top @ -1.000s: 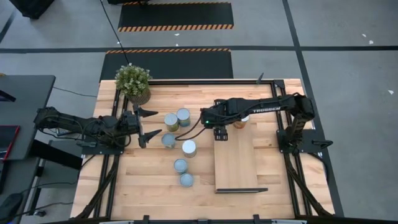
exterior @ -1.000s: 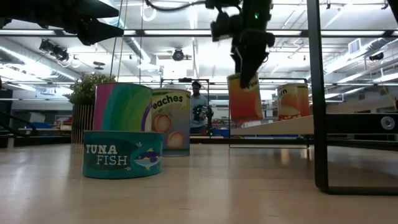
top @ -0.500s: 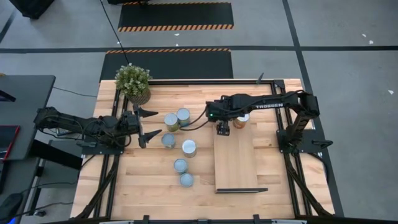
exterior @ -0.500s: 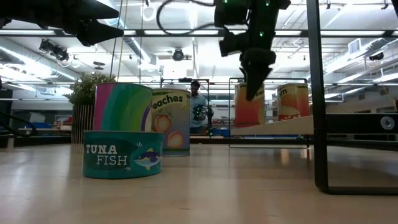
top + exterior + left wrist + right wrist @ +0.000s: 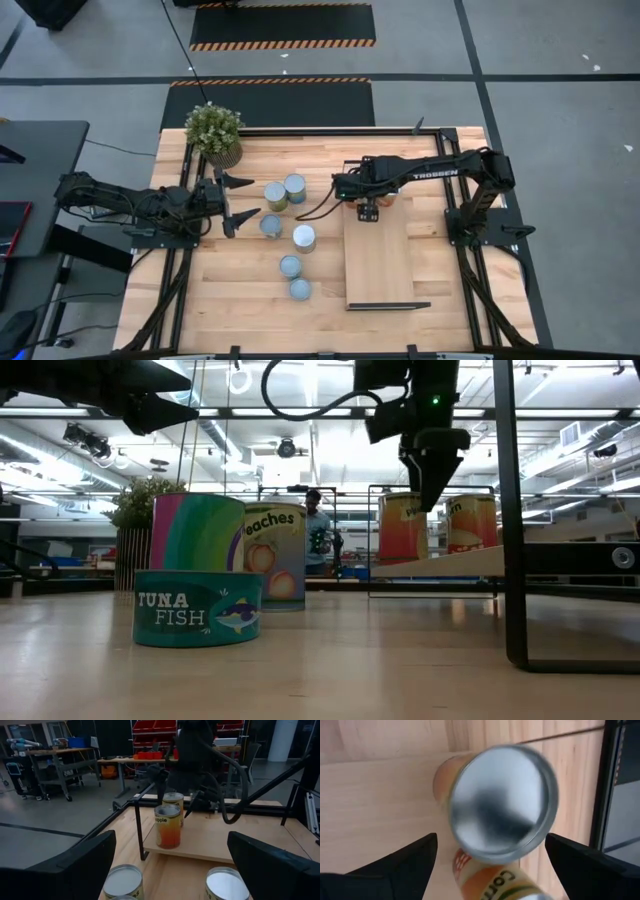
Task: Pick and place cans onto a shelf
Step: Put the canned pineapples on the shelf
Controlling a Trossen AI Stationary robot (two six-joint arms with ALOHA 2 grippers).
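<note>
Two orange-labelled cans stand upright on the far end of the shelf [image 5: 380, 262]: the pineapple can [image 5: 167, 826] and a corn can [image 5: 174, 801] behind it. My right gripper [image 5: 490, 837] points down over the pineapple can's silvery top [image 5: 502, 800], open, a finger on either side and apart from it. In the low view this gripper [image 5: 435, 490] hangs between the two cans. Several more cans [image 5: 290, 266] stand on the tabletop left of the shelf. My left gripper [image 5: 235, 201] waits open at the table's left, level, facing them.
A potted plant [image 5: 214, 132] stands at the far left corner. Black frame posts [image 5: 508, 510] rise beside the shelf. In the low view a tuna can [image 5: 198, 608], a rainbow can [image 5: 197, 532] and a peaches can [image 5: 275, 555] stand near. A person [image 5: 318, 530] stands far behind.
My right gripper has lowered the orange pineapple can, which hung tilted just above the shelf's far end, until it stands upright on the board. It has then opened, let go, and shifted a little toward the table's right edge.
</note>
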